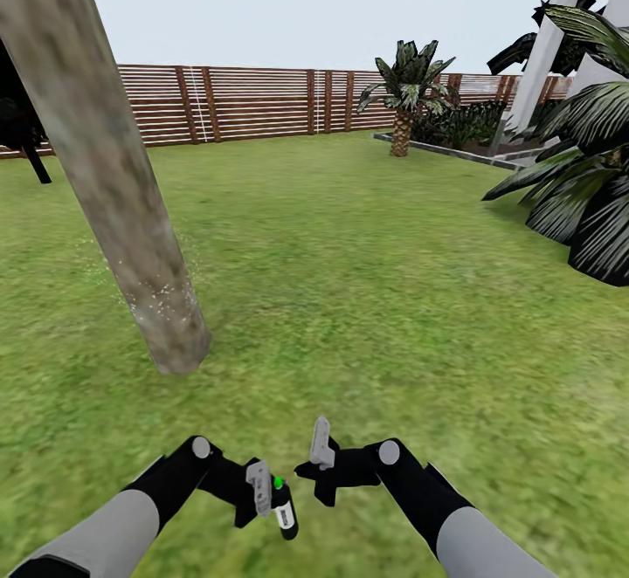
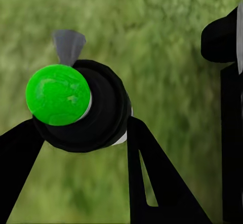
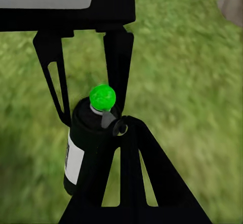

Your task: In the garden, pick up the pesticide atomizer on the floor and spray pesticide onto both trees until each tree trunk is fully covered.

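One tree trunk (image 1: 114, 185) stood far left in head view. Left gripper (image 2: 81, 133) pinched the pesticide atomizer (image 2: 83, 107), green-topped, above grass (image 1: 367, 299); right gripper (image 1: 321, 464), beside it: spread unclear.

We see the green lawn (image 1: 367, 299) carrying a thick mottled tree trunk (image 1: 122, 202) at our left, a small palm (image 1: 404, 93) by the slat fence (image 1: 262, 102), and broad-leaved plants (image 1: 577, 194) at right.
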Controlling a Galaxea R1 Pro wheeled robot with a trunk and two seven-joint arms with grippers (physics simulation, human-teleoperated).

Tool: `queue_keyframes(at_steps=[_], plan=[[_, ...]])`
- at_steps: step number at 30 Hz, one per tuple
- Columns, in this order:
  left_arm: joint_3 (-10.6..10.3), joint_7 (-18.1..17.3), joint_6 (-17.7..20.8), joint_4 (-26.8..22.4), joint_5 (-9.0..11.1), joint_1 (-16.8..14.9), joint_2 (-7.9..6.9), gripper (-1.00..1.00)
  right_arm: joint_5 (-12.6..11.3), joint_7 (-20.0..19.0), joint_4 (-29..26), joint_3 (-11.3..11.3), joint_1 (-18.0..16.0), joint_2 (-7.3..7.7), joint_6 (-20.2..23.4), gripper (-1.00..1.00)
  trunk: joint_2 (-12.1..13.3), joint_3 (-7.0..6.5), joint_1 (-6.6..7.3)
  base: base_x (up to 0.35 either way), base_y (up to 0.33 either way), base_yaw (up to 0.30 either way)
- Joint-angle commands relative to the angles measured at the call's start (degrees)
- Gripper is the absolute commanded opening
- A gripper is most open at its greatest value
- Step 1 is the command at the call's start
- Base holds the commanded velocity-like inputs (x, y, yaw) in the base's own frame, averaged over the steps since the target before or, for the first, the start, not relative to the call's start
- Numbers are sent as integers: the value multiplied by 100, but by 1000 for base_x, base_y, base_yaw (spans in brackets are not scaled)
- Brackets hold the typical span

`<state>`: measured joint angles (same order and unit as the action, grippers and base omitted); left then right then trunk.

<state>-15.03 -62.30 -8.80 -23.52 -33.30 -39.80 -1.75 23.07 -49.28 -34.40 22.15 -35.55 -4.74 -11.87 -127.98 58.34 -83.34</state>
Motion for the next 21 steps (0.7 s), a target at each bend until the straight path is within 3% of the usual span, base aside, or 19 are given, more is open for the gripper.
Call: queue_keyframes(at_steps=[1, 8, 13, 21], plan=[[-5, -1, -55, -10, -34, -6, 15, -100, 57, -3, -5, -6, -4, -1, -35, -100, -2, 5, 1, 0, 0, 0], [0, 3, -59, -12, -16, -26, 109, -100, 57, -3, -5, -7, 2, -1, -35, -100, -2, 5, 1, 0, 0, 0], [-7, -1, -77, -13, 232, -32, 131, -100, 57, -3, -5, -8, -2, -1, -35, -100, -2, 5, 1, 0, 0, 0], [-8, -1, -78, -14, 277, -37, 131, -100, 57, -3, -5, -9, 1, -1, -35, -100, -2, 5, 1, 0, 0, 0]])
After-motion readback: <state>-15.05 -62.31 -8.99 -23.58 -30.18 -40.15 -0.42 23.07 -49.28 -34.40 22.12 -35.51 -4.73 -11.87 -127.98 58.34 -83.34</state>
